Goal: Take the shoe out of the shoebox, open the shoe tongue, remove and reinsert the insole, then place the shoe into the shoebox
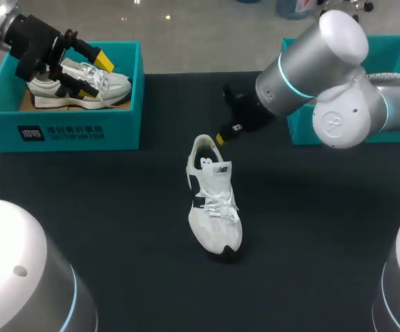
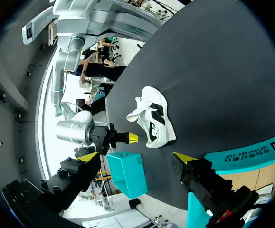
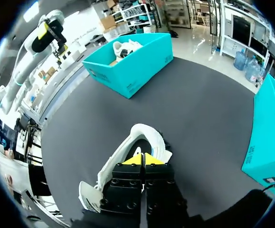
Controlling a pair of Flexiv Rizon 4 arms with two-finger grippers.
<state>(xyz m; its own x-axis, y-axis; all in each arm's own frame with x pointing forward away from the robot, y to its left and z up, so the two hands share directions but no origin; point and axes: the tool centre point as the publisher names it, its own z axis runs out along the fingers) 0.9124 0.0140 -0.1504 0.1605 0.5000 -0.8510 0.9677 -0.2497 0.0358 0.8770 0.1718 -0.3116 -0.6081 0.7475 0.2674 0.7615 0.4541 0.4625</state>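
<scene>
Likely insole step | white lace-up sneaker (image 1: pixel 215 207) on black table (image 1: pixel 103 207) | right jaws closed over its heel, left jaws open | next: pinch insole

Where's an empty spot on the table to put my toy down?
Bare table lies between the left shoebox and the white shoe, and right of the shoe, near the right shoebox. It's crowded at the shoe's heel, where the right gripper hangs.

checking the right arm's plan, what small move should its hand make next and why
Probably ease the right hand down into the opening of the white shoe: its shut yellow tips hover at the heel collar, and the shoe already lies on the table.
</scene>
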